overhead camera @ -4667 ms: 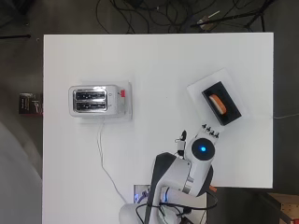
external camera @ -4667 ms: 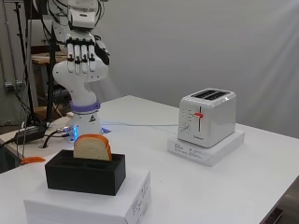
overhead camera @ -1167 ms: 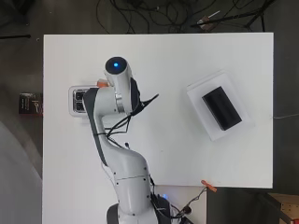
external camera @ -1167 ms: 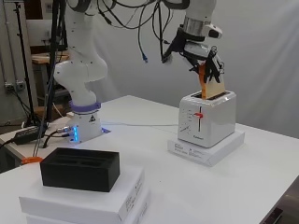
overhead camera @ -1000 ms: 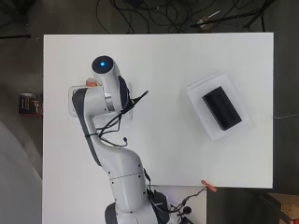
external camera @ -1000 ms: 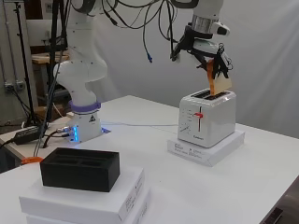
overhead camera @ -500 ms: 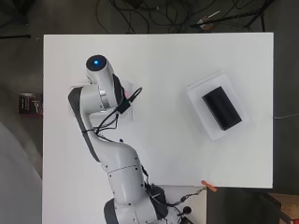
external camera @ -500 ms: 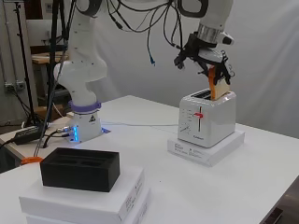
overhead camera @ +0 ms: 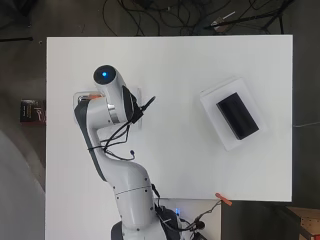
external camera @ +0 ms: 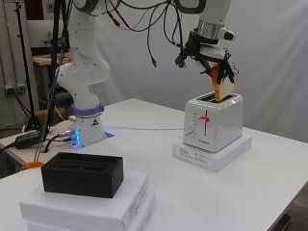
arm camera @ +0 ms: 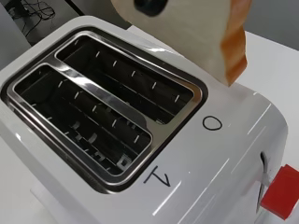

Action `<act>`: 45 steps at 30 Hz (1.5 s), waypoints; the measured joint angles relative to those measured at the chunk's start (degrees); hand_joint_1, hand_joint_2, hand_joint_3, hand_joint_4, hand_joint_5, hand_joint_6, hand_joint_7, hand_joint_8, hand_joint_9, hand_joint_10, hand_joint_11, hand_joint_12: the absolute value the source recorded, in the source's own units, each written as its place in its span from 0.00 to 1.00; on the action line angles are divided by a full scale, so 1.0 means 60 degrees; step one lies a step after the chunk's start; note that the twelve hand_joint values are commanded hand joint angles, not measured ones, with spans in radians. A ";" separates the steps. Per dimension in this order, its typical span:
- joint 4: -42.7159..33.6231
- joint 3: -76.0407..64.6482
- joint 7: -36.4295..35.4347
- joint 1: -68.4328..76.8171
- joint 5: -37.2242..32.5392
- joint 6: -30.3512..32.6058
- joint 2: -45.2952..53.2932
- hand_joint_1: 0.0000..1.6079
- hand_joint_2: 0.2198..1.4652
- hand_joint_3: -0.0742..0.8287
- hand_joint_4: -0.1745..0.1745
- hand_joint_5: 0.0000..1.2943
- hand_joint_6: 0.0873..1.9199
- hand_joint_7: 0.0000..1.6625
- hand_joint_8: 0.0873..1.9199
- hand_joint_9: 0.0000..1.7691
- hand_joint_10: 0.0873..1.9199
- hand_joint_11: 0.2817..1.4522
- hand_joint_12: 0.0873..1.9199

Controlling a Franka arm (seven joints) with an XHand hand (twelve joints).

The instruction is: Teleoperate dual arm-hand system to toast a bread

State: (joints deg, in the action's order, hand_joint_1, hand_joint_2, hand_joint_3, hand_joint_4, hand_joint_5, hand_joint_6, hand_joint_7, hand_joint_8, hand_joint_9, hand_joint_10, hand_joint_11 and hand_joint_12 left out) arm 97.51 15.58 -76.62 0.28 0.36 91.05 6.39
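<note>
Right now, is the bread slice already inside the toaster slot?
Not yet. The robot hand holds the bread slice above the toaster; both slots look empty.

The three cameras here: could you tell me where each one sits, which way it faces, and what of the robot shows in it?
Overhead view: above the table, looking straight down; most of the arm shows, covering most of the toaster.
Side view: beside the table, looking across; shows the arm and the hand holding the bread slice over the toaster.
Wrist view: at the wrist, looking down into both empty toaster slots; only a dark fingertip on the bread shows.
Side and wrist views share the toaster, its red lever and the bread.
</note>
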 joint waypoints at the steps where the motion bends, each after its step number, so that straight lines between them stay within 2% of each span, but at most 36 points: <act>1: 0.0077 -0.0002 0.0047 0.0007 -0.0168 -0.0001 -0.0104 0.77 0.75 0.08 0.00 0.55 0.64 0.67 0.42 0.81 0.00 0.46 0.00; 15: 0.0826 0.0306 -0.0050 0.0163 -0.0387 0.0343 -0.0363 0.78 0.73 0.08 0.00 0.59 0.60 0.70 0.39 0.82 0.00 0.49 0.00; 16: 0.0808 0.0332 -0.0051 0.0178 -0.0339 0.0336 -0.0332 0.70 0.76 0.08 0.36 0.60 0.61 0.71 0.29 0.83 0.00 0.50 0.00; 19: 0.0762 0.0318 0.0087 0.0198 -0.0394 0.0275 -0.0178 0.75 0.75 0.08 0.09 0.57 0.61 0.68 0.41 0.84 0.00 0.50 0.01; 20: 0.0795 0.0299 0.0160 0.0207 -0.0532 0.0251 -0.0059 0.76 0.77 0.09 0.04 0.54 0.63 0.65 0.47 0.83 0.00 0.51 0.02; 21: 0.0800 0.0279 0.0224 0.0216 -0.0631 0.0235 0.0058 0.52 0.68 0.07 0.12 0.34 0.42 0.46 0.33 0.64 0.00 0.39 0.00; 22: 0.0805 0.0250 0.0250 0.0218 -0.0652 0.0242 0.0129 0.29 0.57 0.04 0.22 0.18 0.22 0.27 0.17 0.39 0.00 0.26 0.00; 23: 0.0828 0.0233 0.0287 0.0221 -0.0647 0.0295 0.0149 0.15 0.49 0.04 0.33 0.09 0.09 0.14 0.07 0.23 0.00 0.18 0.00; 24: 0.0886 0.0234 0.0388 0.0242 -0.0591 0.0432 0.0103 0.07 0.45 0.04 0.41 0.04 0.02 0.07 0.01 0.14 0.00 0.14 0.00; 25: 0.1022 0.0231 0.0618 0.0268 -0.0479 0.0685 -0.0004 0.03 0.43 0.05 0.45 0.05 0.00 0.07 0.00 0.12 0.00 0.13 0.00; 26: 0.1224 0.0214 0.0940 0.0286 -0.0377 0.1014 -0.0117 0.02 0.47 0.07 0.47 0.07 0.00 0.11 0.00 0.16 0.00 0.14 0.00; 28: 0.1741 0.0284 0.1744 0.0201 -0.0338 0.1816 -0.0325 0.00 0.55 0.09 0.46 0.09 0.00 0.16 0.00 0.23 0.00 0.16 0.00; 30: 0.2009 0.0439 0.2155 -0.0031 -0.0593 0.2204 -0.0453 0.00 0.58 0.09 0.45 0.10 0.00 0.17 0.00 0.24 0.00 0.15 0.00; 35: 0.2084 0.0998 0.2126 -0.1070 -0.1089 0.2191 -0.0817 0.02 0.60 0.09 0.40 0.11 0.00 0.15 0.00 0.22 0.00 0.13 0.00; 45: 0.2432 -0.0656 0.3617 -0.1634 -0.1554 0.2312 -0.0745 0.05 0.63 0.08 0.43 0.26 0.00 0.19 0.00 0.24 0.00 0.12 0.00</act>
State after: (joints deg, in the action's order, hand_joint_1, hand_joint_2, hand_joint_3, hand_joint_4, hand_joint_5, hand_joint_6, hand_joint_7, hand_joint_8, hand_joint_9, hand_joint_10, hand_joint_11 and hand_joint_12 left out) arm 112.10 11.65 -54.91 -9.52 -8.96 104.92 1.92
